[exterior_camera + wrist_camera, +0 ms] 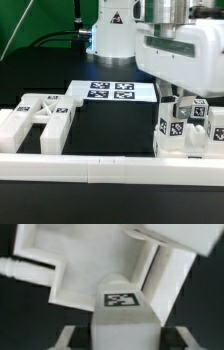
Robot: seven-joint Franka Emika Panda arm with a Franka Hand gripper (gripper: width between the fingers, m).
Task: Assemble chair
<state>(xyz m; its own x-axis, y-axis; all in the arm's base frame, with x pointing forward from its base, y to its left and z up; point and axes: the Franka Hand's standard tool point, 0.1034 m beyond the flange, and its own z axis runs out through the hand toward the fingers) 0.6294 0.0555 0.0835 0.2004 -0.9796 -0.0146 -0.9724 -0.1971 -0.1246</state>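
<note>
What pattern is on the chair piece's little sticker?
Black and white squares. The tag on the chair piece shows best in the wrist view.

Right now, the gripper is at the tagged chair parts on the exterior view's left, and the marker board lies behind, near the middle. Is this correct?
Not the left: the exterior view shows the gripper at the tagged chair parts on its right. The marker board does lie behind, near the middle.

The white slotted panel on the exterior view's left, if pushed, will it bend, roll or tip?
The slotted panel looks thick and blocky, so probably stiff. It lies flat on the black table, so it should slide rather than roll or tip.
</note>
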